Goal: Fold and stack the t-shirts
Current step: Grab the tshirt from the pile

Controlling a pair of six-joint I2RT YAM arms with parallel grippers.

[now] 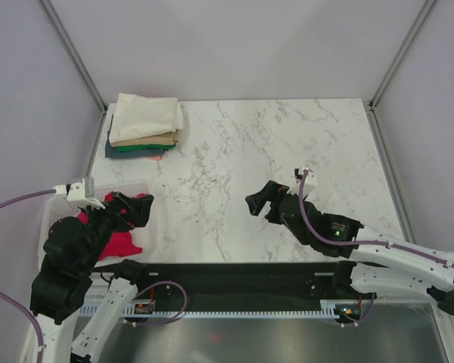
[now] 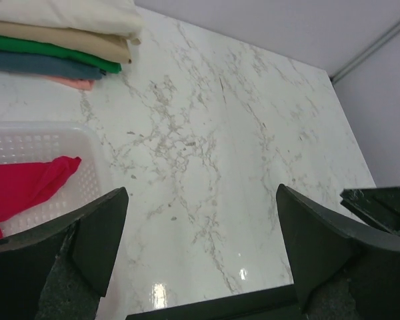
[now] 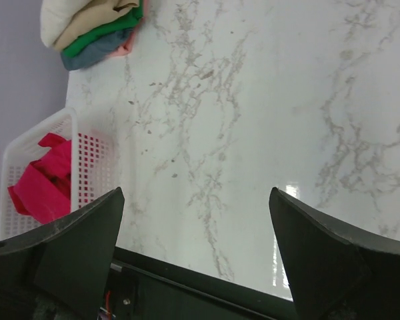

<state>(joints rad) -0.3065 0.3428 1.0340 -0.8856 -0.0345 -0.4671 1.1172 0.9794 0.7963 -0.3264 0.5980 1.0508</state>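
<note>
A crimson-red t-shirt (image 1: 119,243) lies crumpled in the white basket (image 1: 51,214) at the near left; it also shows in the left wrist view (image 2: 23,188) and the right wrist view (image 3: 45,185). A stack of folded t-shirts (image 1: 144,126), cream on top, then tan, green and dark blue, sits at the far left of the table. It also shows in the left wrist view (image 2: 60,37) and the right wrist view (image 3: 93,30). My left gripper (image 1: 132,209) is open and empty above the basket's right side. My right gripper (image 1: 261,200) is open and empty above the table's middle.
The white marble table (image 1: 250,151) is bordered by grey walls and metal rails. A pink cloth edge (image 2: 73,82) peeks out under the folded stack. A black rail (image 1: 234,268) runs along the table's near edge.
</note>
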